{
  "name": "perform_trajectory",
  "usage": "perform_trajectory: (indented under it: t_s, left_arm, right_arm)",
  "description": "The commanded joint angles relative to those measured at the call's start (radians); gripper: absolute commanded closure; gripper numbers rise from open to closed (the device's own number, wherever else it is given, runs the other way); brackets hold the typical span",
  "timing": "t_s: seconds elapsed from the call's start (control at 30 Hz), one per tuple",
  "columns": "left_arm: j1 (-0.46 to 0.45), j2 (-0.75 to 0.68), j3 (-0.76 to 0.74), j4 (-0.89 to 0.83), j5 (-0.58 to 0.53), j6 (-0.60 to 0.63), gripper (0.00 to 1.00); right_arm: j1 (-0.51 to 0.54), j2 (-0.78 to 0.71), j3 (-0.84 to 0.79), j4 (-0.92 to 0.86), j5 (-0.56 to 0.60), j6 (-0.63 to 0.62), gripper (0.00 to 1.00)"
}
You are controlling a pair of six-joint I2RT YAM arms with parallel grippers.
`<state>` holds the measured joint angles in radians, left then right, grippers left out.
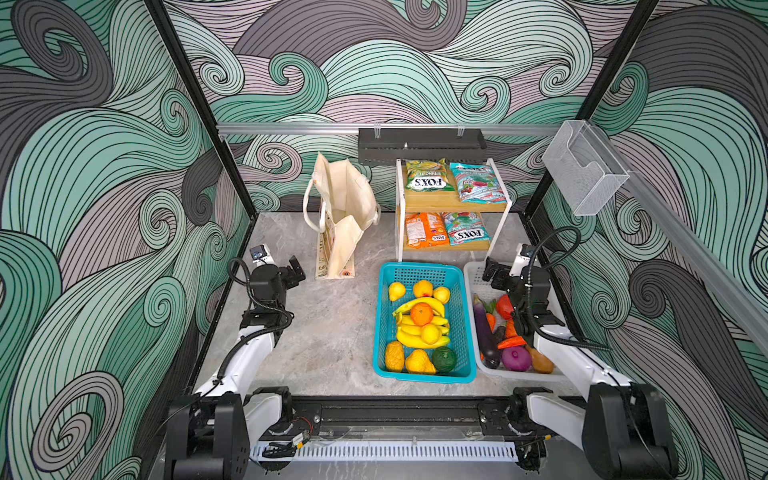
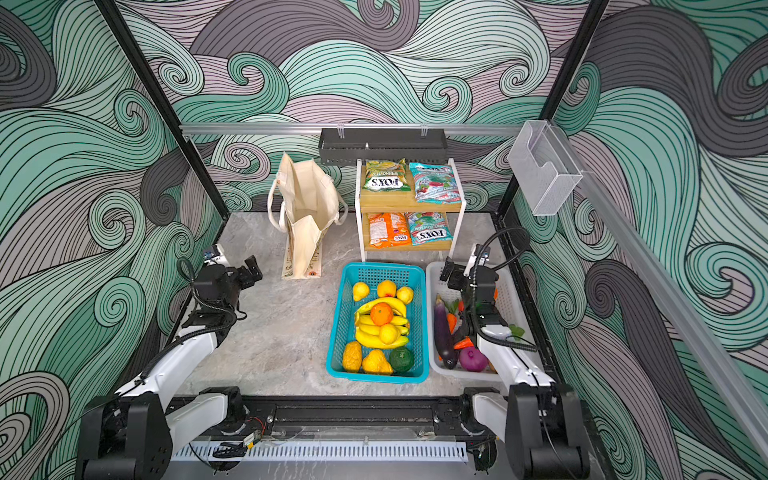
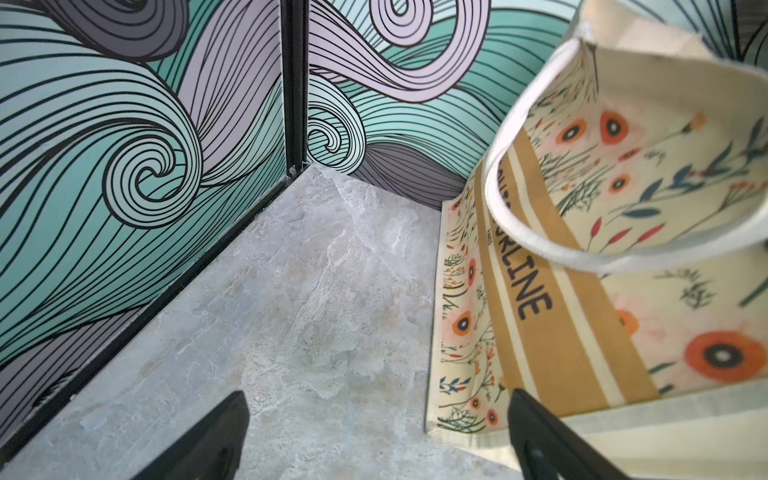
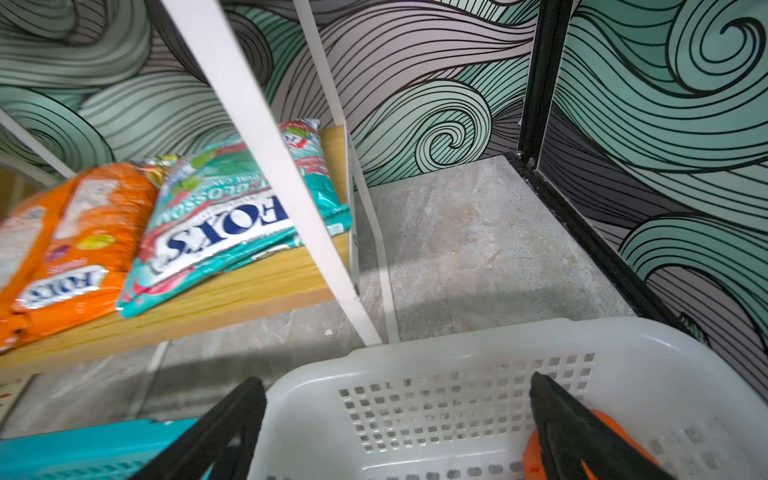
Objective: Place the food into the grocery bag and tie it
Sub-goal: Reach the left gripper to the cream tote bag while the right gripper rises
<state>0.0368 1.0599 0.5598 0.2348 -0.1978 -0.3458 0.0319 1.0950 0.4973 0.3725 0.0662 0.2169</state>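
Left gripper (image 3: 376, 395) and right gripper (image 4: 397, 380) are seen wide, empty. Fruit (image 1: 420, 313) in teal basket (image 1: 461, 332) is shown in top views only. Farther back, grocery bag (image 1: 340, 208) is stood open beside shelf (image 1: 453, 205) holding packets (image 1: 428, 176). Its tan band (image 3: 573, 345) is seen only by left wrist.

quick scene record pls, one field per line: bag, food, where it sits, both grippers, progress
grocery bag: standing open, back left, no food seen inside
handles: loose, untied
fruit: bananas, orange and others in the teal basket
vegetables: eggplant and others in the white basket
snack packets: four on the shelf, two per tier
left gripper: open, empty, near the bag's base
right gripper: open, empty, over the white basket's far end
progress: nothing packed yet
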Motion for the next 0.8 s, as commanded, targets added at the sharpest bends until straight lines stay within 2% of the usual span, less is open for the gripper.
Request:
perform_trajectory:
  t_s: [0.0,0.07,0.1,0.17,0.23,0.37,0.5,0.67,0.77]
  left_arm:
    - [-0.003,-0.053,0.095,-0.232,0.081,-0.215,0.01]
    - [-0.004,-0.078,0.112,-0.219,0.175,-0.292,0.01]
    - [-0.004,-0.089,0.121,-0.201,0.251,-0.286,0.01]
    - [-0.006,-0.11,0.164,-0.239,0.328,-0.294,0.01]
    - [-0.013,-0.127,0.227,-0.33,0.35,-0.287,0.02]
    - [-0.04,-0.128,0.328,-0.422,0.399,-0.219,0.01]
    - [-0.142,-0.079,0.478,-0.573,0.352,-0.095,0.01]
    - [-0.25,0.007,0.612,-0.647,0.328,-0.027,0.01]
    - [-0.33,0.076,0.72,-0.724,0.269,0.054,0.01]
  right_arm:
    - [-0.003,-0.07,0.026,-0.158,-0.174,0.108,0.01]
    - [-0.005,-0.103,0.053,-0.199,-0.259,0.102,0.01]
    - [-0.004,-0.116,0.068,-0.224,-0.301,0.104,0.01]
    - [-0.005,-0.134,0.093,-0.256,-0.409,0.096,0.01]
    - [-0.006,-0.141,0.113,-0.271,-0.511,0.093,0.01]
    - [-0.005,-0.136,0.171,-0.342,-0.59,0.091,0.01]
    - [-0.006,-0.123,0.224,-0.395,-0.644,0.088,0.01]
    - [-0.002,-0.105,0.288,-0.459,-0.696,0.133,0.03]
    - [0.002,-0.094,0.315,-0.474,-0.765,0.153,0.03]
